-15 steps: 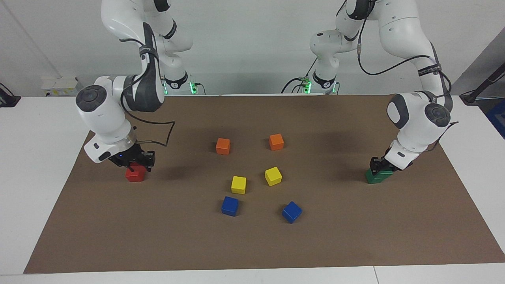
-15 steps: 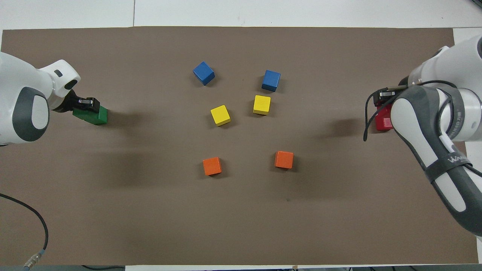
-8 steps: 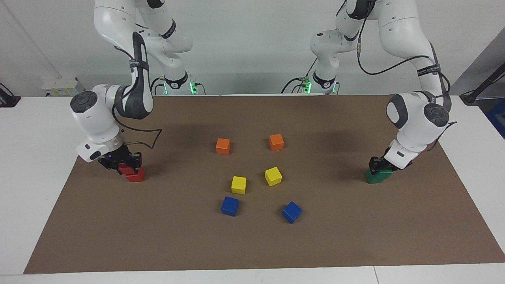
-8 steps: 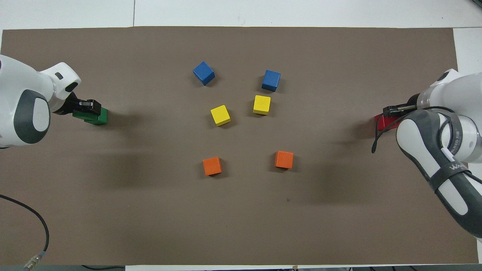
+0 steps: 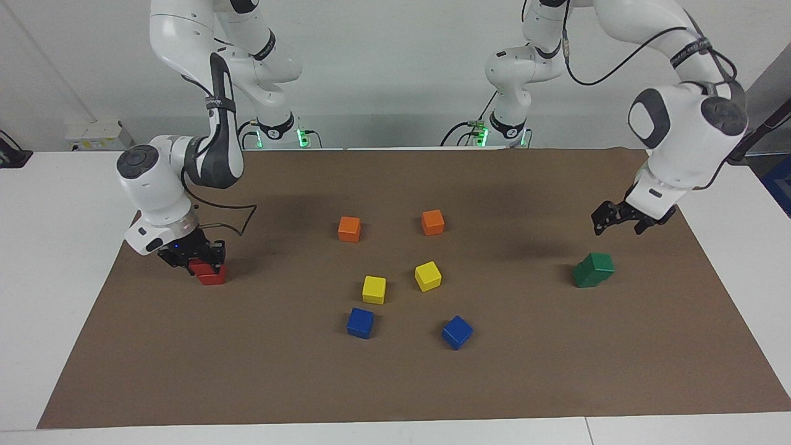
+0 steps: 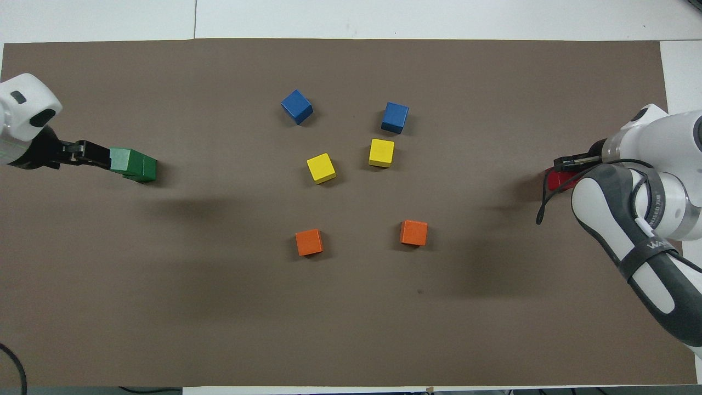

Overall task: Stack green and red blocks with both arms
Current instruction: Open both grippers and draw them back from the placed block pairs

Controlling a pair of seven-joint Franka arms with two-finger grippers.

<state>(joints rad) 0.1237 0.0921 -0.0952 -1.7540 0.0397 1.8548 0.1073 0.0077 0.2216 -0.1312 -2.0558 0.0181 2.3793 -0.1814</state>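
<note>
Facing view: the left end effector [image 5: 616,220] has risen, spread open and empty, off the two stacked dark green glossy cubes [image 5: 592,270]. The right end effector [image 5: 191,256] stays low, clamped on the upper of two bright red glossy cubes [image 5: 210,272]. Overhead view: the brown-covered worktop [image 6: 351,329] carries two orange cubes [image 6: 309,242], two yellow cubes [image 6: 321,168] and two blue cubes [image 6: 296,106].

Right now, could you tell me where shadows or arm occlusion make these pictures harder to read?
Facing view: soft arm shadows darken the mat, and the right gripper hides part of the red blocks. Overhead view: the right arm covers most of the red; the green blocks stay clear.
</note>
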